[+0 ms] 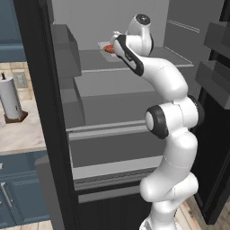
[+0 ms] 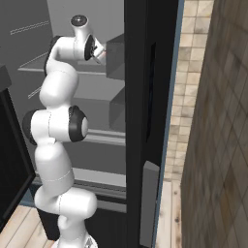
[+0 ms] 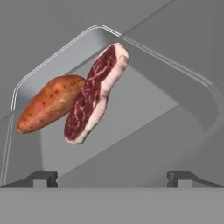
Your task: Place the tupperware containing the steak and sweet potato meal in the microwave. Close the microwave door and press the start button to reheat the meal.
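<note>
- Fingertips (image 3: 43,178) of mine rise dark at the bottom of the hand view, far apart, with nothing between them; my gripper (image 3: 112,178) is released and spread wide.
- Just beyond them lies the tupperware (image 3: 183,109), a pale translucent tray with a raised rim and rounded corners, tilted across the hand view.
- Inside it the sweet potato (image 3: 50,104) sits towards one rim, orange-red and oval.
- Against it lies the steak (image 3: 94,98), dark red with pale marbling and a pale fat edge; the two touch or overlap, I cannot tell which.
- From the left base view, my arm (image 1: 168,121) reaches up into the open fridge (image 1: 112,94), and the tupperware rests near the back of a grey upper shelf (image 1: 94,60).
- Beside the fridge, a paper towel roll (image 1: 11,99) stands upright on the counter (image 1: 24,132).
</note>
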